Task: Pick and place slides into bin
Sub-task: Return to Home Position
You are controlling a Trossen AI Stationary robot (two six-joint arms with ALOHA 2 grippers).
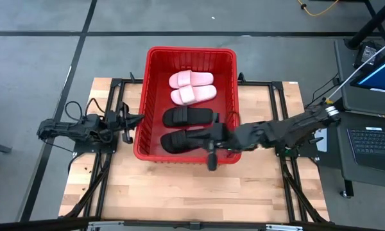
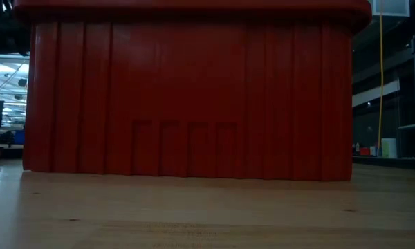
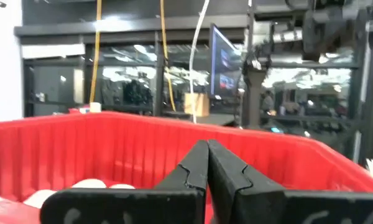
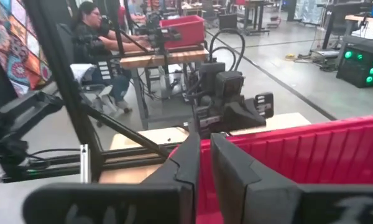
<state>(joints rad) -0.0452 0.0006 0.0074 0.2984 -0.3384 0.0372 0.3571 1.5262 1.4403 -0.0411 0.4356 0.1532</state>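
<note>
Two dark fingers of the right gripper [image 4: 205, 149] stand almost together, with only a thin slit between them and nothing in it. Seen from above, this gripper hangs over the front right corner of the red bin [image 1: 191, 50]. Its dark body overlaps the end of the black slide [image 1: 179, 141] that lies nearest the table's front edge. Whether it touches that slide cannot be told. The second black slide [image 1: 188, 116] lies just behind the first, side by side with it on the bin floor. Farther back lie the two pale pink slides [image 1: 191, 79], also side by side, close to the bin's far wall. All four slides are inside the bin.

The left gripper [image 3: 207, 152] has its fingers pressed against each other, empty. It sits just outside the bin's left wall, pointing at it, about level with the black slides. Its wrist view looks over the rim onto the pale ends of the pink pair.

The bin stands at the back edge of the wooden table [image 1: 179, 199], and its ribbed red wall fills the low view. Beyond the table, the right wrist view shows a seated person [image 4: 96, 31] at another bench.
</note>
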